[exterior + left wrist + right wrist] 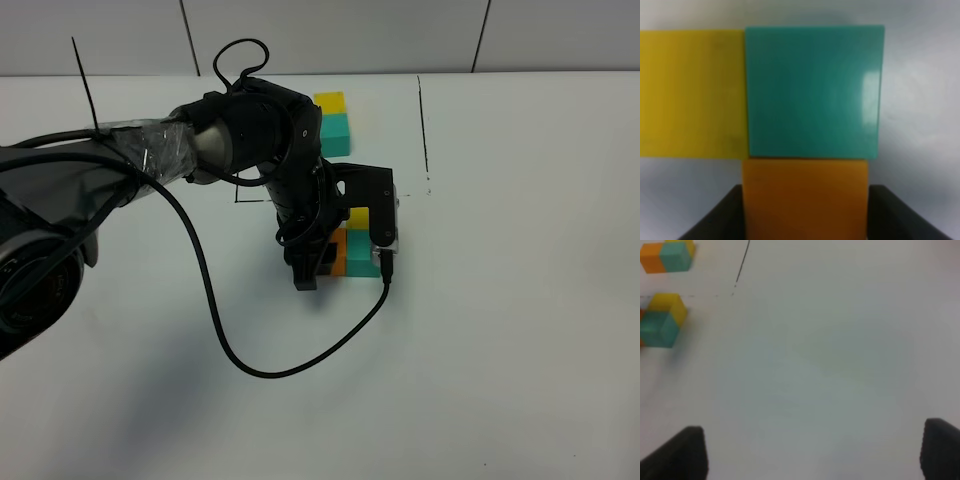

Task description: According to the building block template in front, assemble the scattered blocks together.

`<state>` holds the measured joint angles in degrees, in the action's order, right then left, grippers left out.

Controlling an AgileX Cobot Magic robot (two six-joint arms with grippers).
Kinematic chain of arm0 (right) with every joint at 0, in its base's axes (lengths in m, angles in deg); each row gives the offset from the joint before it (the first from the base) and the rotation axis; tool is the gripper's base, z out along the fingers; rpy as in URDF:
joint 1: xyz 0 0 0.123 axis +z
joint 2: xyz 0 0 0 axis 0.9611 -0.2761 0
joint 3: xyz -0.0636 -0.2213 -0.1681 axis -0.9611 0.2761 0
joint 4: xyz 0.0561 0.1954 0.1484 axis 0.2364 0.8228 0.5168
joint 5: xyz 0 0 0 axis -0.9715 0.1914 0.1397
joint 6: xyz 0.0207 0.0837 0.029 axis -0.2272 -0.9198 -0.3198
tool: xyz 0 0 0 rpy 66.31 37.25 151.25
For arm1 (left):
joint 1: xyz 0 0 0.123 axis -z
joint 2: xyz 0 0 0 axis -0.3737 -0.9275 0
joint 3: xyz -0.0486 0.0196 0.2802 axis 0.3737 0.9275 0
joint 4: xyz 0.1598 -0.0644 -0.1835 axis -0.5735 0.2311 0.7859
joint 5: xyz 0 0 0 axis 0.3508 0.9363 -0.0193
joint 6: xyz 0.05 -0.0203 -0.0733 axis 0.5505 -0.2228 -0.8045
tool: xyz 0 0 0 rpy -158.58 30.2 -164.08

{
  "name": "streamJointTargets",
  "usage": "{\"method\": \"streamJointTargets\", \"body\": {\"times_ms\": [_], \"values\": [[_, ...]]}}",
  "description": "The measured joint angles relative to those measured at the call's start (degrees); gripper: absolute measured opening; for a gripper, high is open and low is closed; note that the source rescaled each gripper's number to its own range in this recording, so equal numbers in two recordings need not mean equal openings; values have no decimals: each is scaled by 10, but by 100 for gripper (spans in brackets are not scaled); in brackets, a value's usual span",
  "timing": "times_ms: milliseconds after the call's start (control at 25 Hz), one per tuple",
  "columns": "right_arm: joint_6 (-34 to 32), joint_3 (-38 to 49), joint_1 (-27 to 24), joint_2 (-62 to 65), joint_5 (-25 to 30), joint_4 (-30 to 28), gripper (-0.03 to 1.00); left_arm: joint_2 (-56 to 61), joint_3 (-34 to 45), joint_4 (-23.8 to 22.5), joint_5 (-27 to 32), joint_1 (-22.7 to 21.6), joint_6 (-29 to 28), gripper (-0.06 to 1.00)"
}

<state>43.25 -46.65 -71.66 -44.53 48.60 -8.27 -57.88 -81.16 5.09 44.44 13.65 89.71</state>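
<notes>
Orange cube (805,197) seemingly between left fingers (715,220)

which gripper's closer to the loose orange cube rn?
Left. The left gripper has a finger on each side of the orange cube. The right gripper is open over bare table, cubes far off.

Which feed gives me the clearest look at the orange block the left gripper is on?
Left wrist: the orange block fills the frame between the left gripper fingers, touching the teal block. Exterior high shows only an orange sliver behind the arm. Right wrist shows just an orange edge.
</notes>
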Motion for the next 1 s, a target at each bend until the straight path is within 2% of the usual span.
{"method": "streamJointTargets", "body": {"times_ms": [120, 360, 720, 1000], "values": [[0, 0, 0, 0, 0, 0, 73, 0, 0, -10, -2, 0, 0, 24], [0, 0, 0, 0, 0, 0, 73, 0, 0, -14, -4, 0, -1, 33], [0, 0, 0, 0, 0, 0, 73, 0, 0, -21, -5, 0, -7, 71], [0, 0, 0, 0, 0, 0, 73, 2, 0, -29, -4, 0, -18, 74]]}}
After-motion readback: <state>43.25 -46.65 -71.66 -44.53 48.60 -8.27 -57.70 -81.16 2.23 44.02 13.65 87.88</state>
